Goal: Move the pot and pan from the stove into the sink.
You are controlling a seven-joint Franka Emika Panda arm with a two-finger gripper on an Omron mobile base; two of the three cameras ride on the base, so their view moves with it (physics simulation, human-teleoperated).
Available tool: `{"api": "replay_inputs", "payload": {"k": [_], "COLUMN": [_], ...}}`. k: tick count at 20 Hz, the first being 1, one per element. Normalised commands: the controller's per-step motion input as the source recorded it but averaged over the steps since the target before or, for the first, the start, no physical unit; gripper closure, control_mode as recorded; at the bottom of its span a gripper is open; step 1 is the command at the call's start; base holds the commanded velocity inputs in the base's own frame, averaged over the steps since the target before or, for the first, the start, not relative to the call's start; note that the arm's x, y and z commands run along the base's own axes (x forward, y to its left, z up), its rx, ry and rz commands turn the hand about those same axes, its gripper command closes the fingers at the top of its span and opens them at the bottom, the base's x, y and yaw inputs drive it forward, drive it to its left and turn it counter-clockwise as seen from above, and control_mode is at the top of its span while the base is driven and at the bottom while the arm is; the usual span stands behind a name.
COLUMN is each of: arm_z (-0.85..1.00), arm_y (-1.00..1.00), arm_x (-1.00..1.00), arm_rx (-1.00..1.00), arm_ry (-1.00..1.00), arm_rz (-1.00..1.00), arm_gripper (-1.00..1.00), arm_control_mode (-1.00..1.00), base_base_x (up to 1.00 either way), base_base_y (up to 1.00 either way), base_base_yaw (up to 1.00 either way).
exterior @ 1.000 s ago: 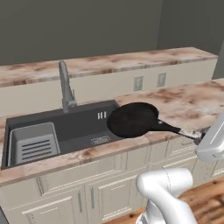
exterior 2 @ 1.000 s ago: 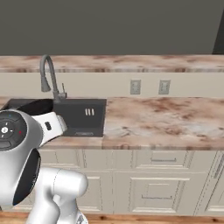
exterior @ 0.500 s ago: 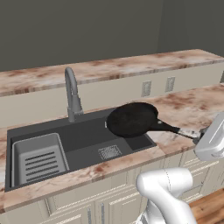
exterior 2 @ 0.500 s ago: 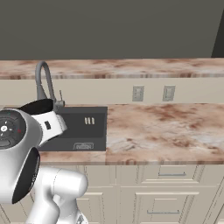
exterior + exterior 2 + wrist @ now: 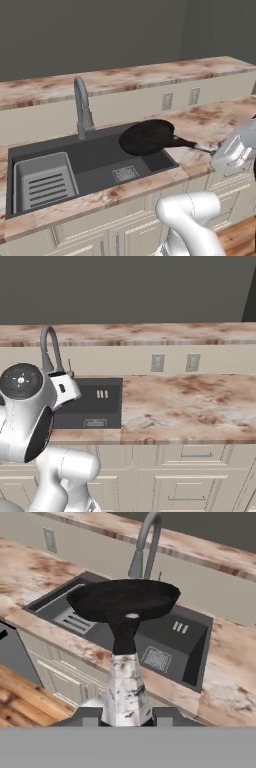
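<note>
The pan is a shallow black frying pan, held level in the air above the right end of the sink. Its long handle runs right to a pale tip. My gripper is shut on that tip. In the hand view the pan hangs over the dark basin, in front of the faucet. The grey slotted tray lies in the basin's left part. The pot and the stove are out of view.
A tall curved faucet stands behind the sink. Marble counter stretches to the right of the basin, with a raised back ledge and two wall outlets. Cabinet fronts and wood floor lie below.
The whole picture has shifted as the base drove forward toward the counter. The pan, still held by its handle, now hangs over the sink's right end instead of the counter beside it.
</note>
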Motion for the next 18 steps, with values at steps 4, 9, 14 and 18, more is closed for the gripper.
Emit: {"api": "replay_inputs", "payload": {"k": [4,9,14,18], "arm_z": [-0.07,-0.13,-0.09,-0.14], "arm_y": [0.12,0.02,0.00,0.07], "arm_x": [0.49,0.32,0.09,0.13], "arm_rx": [-0.08,-0.07,-0.03,-0.02], "arm_ry": [0.13,0.12,0.04,0.02], "arm_rz": [0.00,0.00,0.00,0.01], "arm_gripper": [1.00,1.00,1.00,1.00], "arm_control_mode": [-1.00,-1.00,-1.00,-1.00], "base_base_x": [0.00,0.00,0.00,0.00], "base_base_y": [0.00,0.00,0.00,0.00], "base_base_yaw": [0.00,0.00,0.00,0.00]}}
